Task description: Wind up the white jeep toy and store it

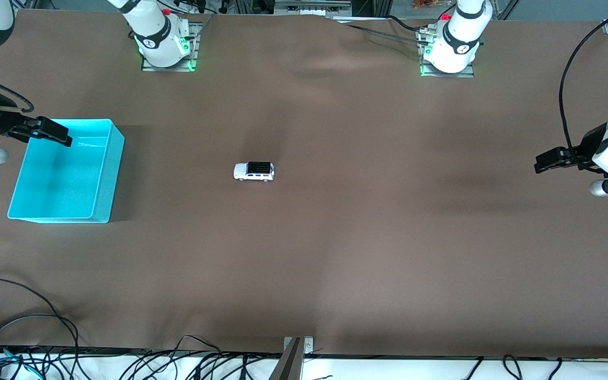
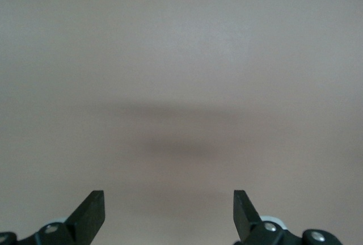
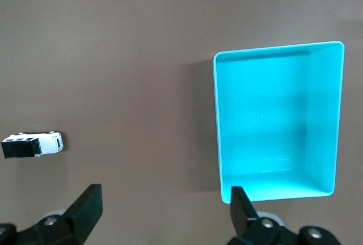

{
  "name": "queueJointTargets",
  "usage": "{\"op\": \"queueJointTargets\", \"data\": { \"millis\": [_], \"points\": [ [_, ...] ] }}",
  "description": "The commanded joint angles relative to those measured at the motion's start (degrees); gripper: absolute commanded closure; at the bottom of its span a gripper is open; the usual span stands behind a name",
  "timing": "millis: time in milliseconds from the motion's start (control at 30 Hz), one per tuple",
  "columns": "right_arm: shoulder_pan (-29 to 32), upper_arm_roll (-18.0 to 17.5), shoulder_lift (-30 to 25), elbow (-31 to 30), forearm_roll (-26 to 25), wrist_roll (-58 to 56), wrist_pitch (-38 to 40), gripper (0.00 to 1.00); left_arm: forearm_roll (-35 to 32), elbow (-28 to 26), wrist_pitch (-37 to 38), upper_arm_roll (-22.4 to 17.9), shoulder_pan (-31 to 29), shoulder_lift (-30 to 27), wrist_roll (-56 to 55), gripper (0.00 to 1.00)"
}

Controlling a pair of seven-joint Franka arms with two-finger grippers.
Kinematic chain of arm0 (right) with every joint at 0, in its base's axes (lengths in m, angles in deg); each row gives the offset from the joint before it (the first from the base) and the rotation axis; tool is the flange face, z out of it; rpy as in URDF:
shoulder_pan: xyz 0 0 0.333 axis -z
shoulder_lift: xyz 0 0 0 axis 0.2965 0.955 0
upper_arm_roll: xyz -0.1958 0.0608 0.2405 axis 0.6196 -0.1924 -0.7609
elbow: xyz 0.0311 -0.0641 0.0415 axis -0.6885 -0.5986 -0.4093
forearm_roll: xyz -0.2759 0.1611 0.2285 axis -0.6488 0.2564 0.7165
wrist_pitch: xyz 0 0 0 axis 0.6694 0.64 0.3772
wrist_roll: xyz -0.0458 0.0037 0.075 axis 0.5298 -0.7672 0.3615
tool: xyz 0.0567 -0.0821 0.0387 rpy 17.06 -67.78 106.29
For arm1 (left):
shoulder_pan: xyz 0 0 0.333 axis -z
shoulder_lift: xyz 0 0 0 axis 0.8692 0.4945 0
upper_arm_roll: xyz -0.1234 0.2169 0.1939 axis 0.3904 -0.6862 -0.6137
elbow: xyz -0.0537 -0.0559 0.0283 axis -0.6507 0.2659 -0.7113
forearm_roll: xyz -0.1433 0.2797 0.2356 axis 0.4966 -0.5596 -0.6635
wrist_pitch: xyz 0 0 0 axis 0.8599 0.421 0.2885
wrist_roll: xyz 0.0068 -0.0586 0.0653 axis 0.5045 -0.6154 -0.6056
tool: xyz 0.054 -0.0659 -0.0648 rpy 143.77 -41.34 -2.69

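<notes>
Mid-table: one white jeep toy (image 1: 254, 171); one turquoise bin (image 1: 104, 182) — right gripper (image 1: 65, 135) above, left gripper (image 1: 539, 163) aside, both wide.

The white jeep toy (image 1: 254, 171) has a black roof, dark windows and tiny black wheels. The bin (image 1: 104, 179) — turquoise inside and out — sits under the right gripper's (image 3: 164, 199) black fingers (image 3: 88, 202). The tablecloth (image 1: 335, 237) is plain brown — no pattern. Arm casings are white, with green lights at the bases.
</notes>
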State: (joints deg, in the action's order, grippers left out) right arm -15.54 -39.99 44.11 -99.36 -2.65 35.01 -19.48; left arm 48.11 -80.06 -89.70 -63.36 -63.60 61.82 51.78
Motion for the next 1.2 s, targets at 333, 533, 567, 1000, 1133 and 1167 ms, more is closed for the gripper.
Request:
{"op": "queueJointTargets", "data": {
  "millis": [333, 533, 567, 1000, 1133, 1167],
  "points": [
    [-5.31, -1.58, 0.38, -19.48, 0.86, 19.05, -22.24, 0.00, 1.13, -0.04, -0.24, -0.65, 0.51, -0.01, 1.35, 0.00],
    [-5.84, -4.31, 0.73, -24.94, 0.87, 31.35, -30.78, 0.00, 1.13, -0.04, -0.24, -0.65, 0.51, -0.01, 1.35, 0.00],
    [-6.01, -4.83, 1.00, -25.38, 0.95, 33.90, -31.14, 0.00, 1.13, -0.04, -0.24, -0.65, 0.51, -0.01, 1.35, 0.00],
    [-9.61, -10.20, 6.54, -29.43, 4.12, 63.79, -45.73, 0.00, 1.13, 0.14, -0.24, -0.65, 0.60, 0.08, 1.35, 0.00],
    [-10.41, -10.99, 7.50, -29.08, 4.55, 69.06, -45.73, 0.00, 1.13, 0.14, -0.24, -0.65, 0.51, 0.08, 1.26, 0.00],
    [-10.76, -11.08, 7.68, -29.08, 4.64, 70.39, -45.64, 0.00, 1.13, 0.14, -0.24, -0.65, 0.60, 0.08, 1.35, 0.00]
  ]
}}
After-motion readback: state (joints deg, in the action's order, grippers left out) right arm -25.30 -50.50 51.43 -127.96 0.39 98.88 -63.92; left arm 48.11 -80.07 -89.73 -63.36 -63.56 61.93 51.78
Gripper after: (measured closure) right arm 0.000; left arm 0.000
